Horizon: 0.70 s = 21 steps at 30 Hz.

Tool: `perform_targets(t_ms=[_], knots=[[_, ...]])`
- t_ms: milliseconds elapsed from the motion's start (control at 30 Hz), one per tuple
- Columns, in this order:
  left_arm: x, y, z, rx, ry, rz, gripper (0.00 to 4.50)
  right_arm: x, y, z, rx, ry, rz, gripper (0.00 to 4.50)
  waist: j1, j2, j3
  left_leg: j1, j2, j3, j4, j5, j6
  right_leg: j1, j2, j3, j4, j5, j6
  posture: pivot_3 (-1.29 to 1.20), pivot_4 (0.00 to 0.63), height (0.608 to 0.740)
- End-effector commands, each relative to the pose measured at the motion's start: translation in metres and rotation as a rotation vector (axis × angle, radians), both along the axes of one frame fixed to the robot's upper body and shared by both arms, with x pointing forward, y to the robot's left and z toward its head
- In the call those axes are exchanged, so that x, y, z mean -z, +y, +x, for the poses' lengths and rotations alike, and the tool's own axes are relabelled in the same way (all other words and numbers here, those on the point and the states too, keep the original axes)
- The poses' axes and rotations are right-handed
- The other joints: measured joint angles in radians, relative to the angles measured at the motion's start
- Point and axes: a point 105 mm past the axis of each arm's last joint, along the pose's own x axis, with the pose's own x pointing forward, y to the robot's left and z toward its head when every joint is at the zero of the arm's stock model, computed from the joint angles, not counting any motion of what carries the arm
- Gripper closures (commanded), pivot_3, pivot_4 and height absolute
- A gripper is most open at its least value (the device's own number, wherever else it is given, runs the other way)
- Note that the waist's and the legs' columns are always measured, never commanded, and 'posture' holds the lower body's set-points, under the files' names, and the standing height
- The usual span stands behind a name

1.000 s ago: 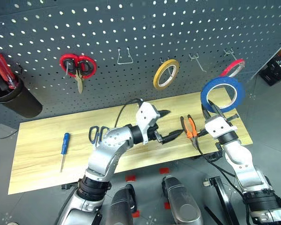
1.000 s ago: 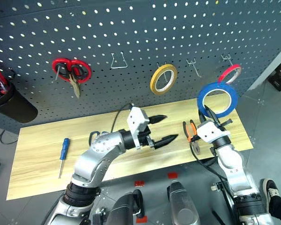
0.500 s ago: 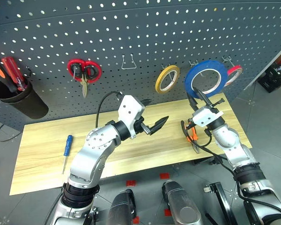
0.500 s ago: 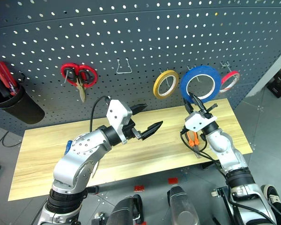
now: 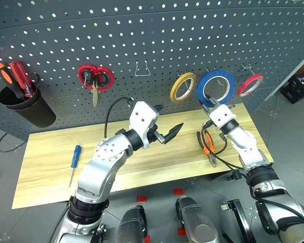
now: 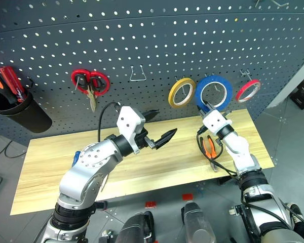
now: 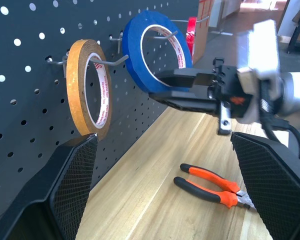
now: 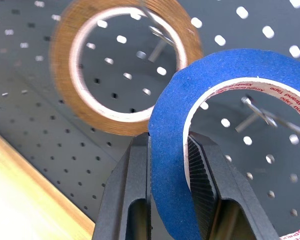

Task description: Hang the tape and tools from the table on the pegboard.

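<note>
Pegboard (image 5: 157, 45) fills top of frame; table (image 5: 50, 172) runs across the middle. Blue tape (image 5: 215, 87), upper right, sits vertical w/ hook thru its centre, so it can hang. Right gripper (image 8: 167, 165) pinches tape's lower rim, prob about to let go. Left gripper (image 5: 167, 129), mid-frame, wide open, empty. Pliers (image 5: 206, 147) right on table, screwdriver (image 5: 74, 158) left, both unhung.
</note>
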Motion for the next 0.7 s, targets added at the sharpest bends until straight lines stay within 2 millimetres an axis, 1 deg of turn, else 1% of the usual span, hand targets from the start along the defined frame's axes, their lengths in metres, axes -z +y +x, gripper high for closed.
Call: perform_targets(t_ms=[33, 167, 300, 333, 400, 500, 567, 633, 700], knots=[[-0.014, -0.005, -0.006, 0.024, -0.058, -0.017, 0.0, -0.01, -0.006, 0.002, 0.013, -0.012, 0.051, 2.61, 0.001, 0.0, 0.0, 0.0, 0.0, 0.0, 0.0, 0.0, 0.0, 0.0, 0.0, 0.0, 0.0, 0.0, 0.0, -0.2, 0.216, 0.74], [-0.015, -0.006, -0.005, 0.03, -0.058, -0.022, 0.0, -0.008, -0.012, 0.0, 0.033, -0.002, 0.056, 1.38, 0.001, 0.0, 0.0, 0.0, 0.0, 0.0, 0.0, 0.0, 0.0, 0.0, 0.0, 0.0, 0.0, 0.0, 0.0, -0.21, 0.237, 0.74], [-0.01, -0.007, -0.007, 0.043, -0.044, -0.021, 0.0, 0.002, -0.018, -0.01, 0.05, 0.038, 0.066, 0.11, 0.003, 0.0, 0.0, 0.0, 0.0, 0.0, 0.0, 0.0, 0.0, 0.0, 0.0, 0.0, 0.002, 0.0, 0.0, -0.23, 0.257, 0.74], [-0.006, -0.006, -0.008, 0.044, -0.039, -0.012, 0.0, 0.006, -0.019, -0.014, 0.056, 0.053, 0.067, 0.05, 0.003, 0.0, 0.0, 0.0, 0.0, 0.0, 0.0, 0.0, 0.0, 0.0, 0.0, 0.0, 0.003, 0.0, 0.0, -0.23, 0.27, 0.74], [0.004, -0.004, -0.011, 0.053, -0.028, 0.022, 0.0, 0.011, -0.024, -0.022, 0.083, 0.085, 0.072, 0.05, 0.003, 0.0, 0.0, 0.0, 0.0, 0.0, 0.001, 0.0, 0.0, 0.0, -0.001, 0.001, 0.004, 0.0, 0.0, -0.24, 0.277, 0.74], [0.025, 0.005, -0.018, 0.056, 0.021, 0.053, 0.0, 0.024, -0.03, -0.036, 0.12, 0.2, 0.091, 0.05, 0.003, 0.0, 0.0, 0.0, 0.001, 0.0, 0.001, 0.0, 0.0, 0.0, -0.001, 0.001, 0.005, 0.0, 0.0, -0.25, 0.307, 0.74], [0.038, 0.011, -0.025, 0.06, 0.053, 0.08, 0.0, 0.036, -0.032, -0.044, 0.149, 0.314, 0.094, 0.05, 0.004, 0.0, 0.002, 0.001, 0.001, 0.0, 0.0, 0.0, 0.001, 0.0, -0.001, 0.001, 0.006, 0.0, 0.0, -0.27, 0.326, 0.74], [0.056, 0.021, -0.034, 0.058, 0.096, 0.116, 0.0, 0.056, -0.035, -0.052, 0.206, 0.499, 0.146, 0.05, 0.004, 0.0, 0.002, 0.001, 0.001, -0.001, 0.0, -0.002, 0.003, 0.0, -0.001, 0.002, 0.005, 0.0, 0.0, -0.28, 0.34, 0.74], [0.074, 0.029, -0.045, 0.079, 0.116, 0.189, 0.0, 0.076, -0.034, -0.059, 0.258, 0.693, 0.23, 0.05, 0.003, 0.0, 0.005, 0.002, 0.002, -0.002, 0.0, -0.003, 0.004, 0.001, -0.001, 0.003, 0.005, 0.0, 0.0, -0.27, 0.361, 0.74]])
